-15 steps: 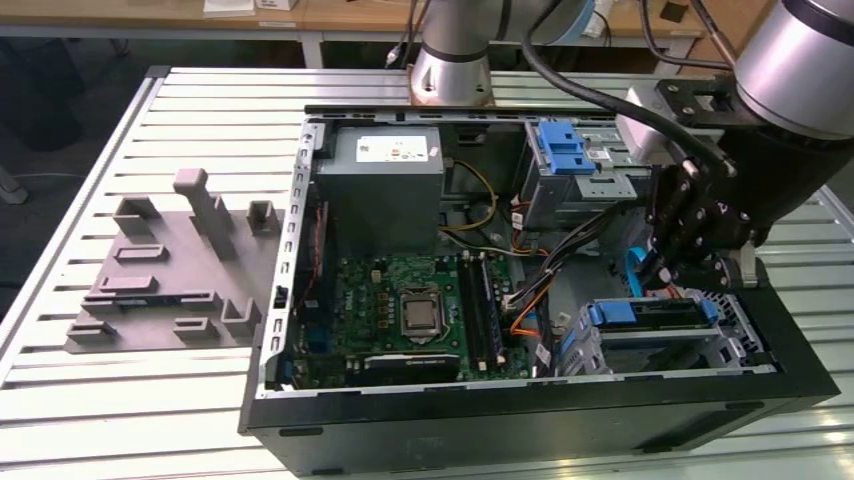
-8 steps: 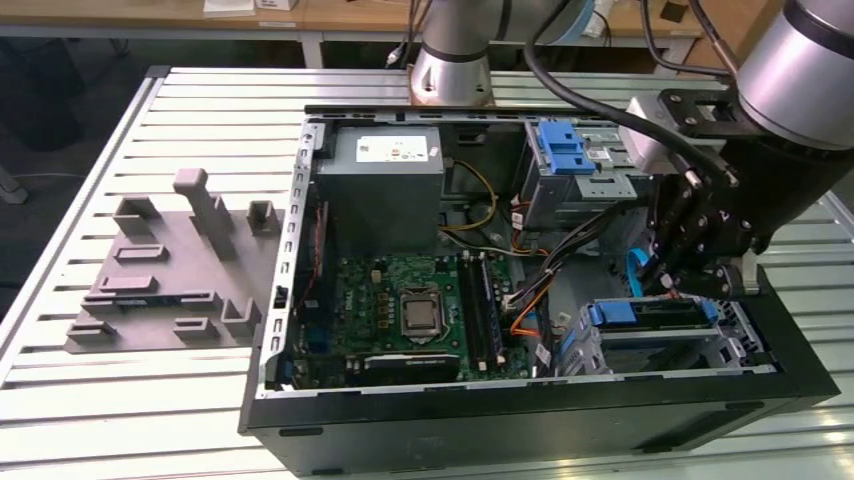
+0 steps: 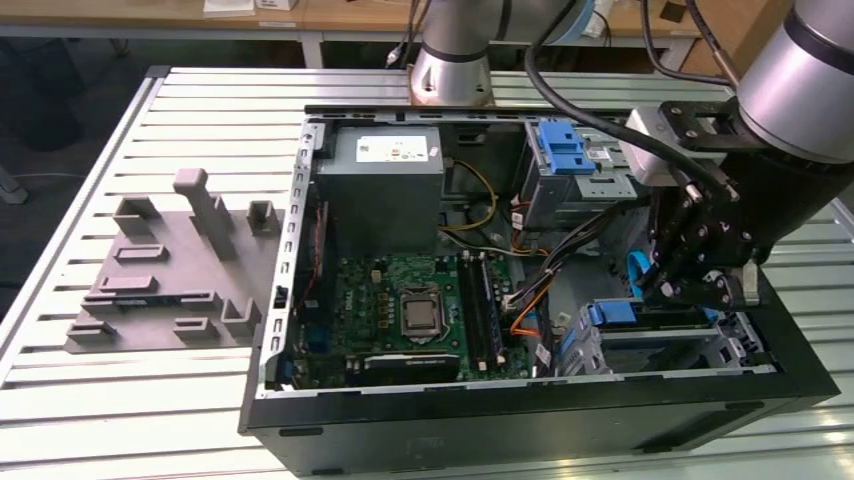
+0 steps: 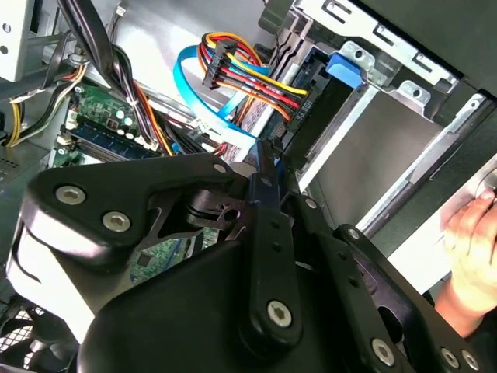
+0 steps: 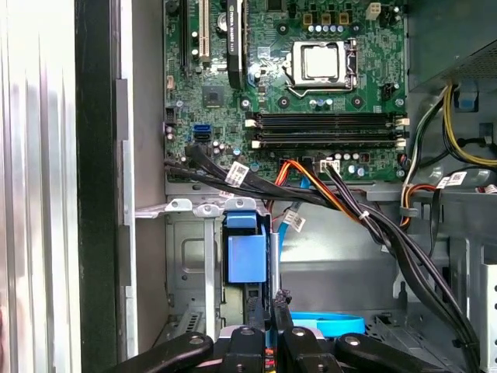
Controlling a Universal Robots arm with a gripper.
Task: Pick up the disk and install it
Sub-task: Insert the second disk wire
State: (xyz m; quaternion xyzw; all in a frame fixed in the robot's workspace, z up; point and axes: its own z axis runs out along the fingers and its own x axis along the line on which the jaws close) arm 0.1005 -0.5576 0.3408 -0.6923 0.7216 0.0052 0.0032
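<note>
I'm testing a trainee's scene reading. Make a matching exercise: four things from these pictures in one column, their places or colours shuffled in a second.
1. gripper
2. grey box with white sticker
3. grey fixture
4. motherboard

A. green, on the floor of the case
B. on the table, outside the case
C. in the case, at the drive bay on the exterior view's right
D. in the case, nearest the arm's base

Pairs: 1-C, 2-D, 3-B, 4-A
</note>
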